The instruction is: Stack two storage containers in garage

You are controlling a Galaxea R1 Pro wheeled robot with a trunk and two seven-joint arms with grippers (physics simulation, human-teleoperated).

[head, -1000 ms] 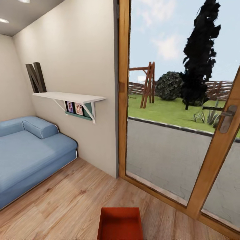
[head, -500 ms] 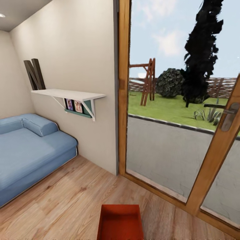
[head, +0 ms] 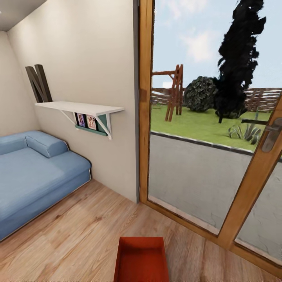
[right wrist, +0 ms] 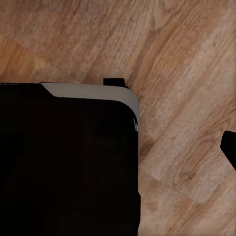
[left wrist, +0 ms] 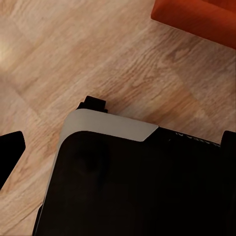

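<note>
Both arms hang low over the robot's black base (left wrist: 132,187), grippers' grip impossible to tell, while one storage container (head: 141,259) sits on the living room's wood floor (head: 78,235) beside the sofa (head: 35,172).

Bin (head: 141,258) cut off by head view's bottom edge; in left wrist view just a corner (left wrist: 201,17) shows. Sofa (head: 35,172) runs off the left edge. Shelf photos (head: 86,121) too small to make out.

Your left wrist camera looks down at the robot's black base (left wrist: 132,187), with dark finger tips at both frame edges. Your right wrist camera also faces down, one dark finger (right wrist: 230,147) at its edge; you cannot tell how either gripper's jaws stand.
</note>
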